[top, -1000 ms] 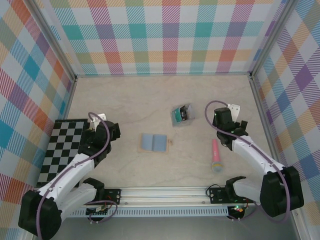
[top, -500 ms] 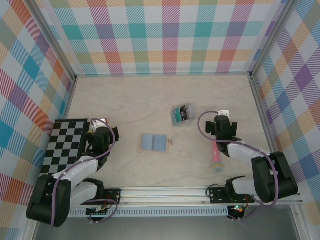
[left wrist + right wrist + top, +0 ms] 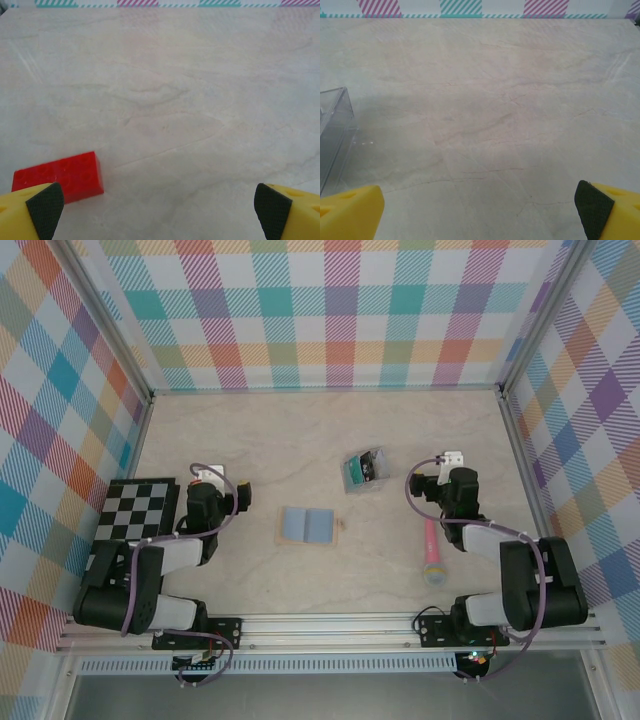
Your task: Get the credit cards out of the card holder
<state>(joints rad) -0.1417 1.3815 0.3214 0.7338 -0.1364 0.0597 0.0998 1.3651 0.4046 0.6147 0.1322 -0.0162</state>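
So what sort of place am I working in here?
Probably a staged robot test cell: plaid panels wall in a pale stone-look tabletop, an aluminium rail runs along the near edge, and props like a checkered board and open card holder lie about.

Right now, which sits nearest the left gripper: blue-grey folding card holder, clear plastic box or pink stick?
The blue-grey folding card holder, lying open. The clear plastic box and pink stick lie further right of the left gripper.
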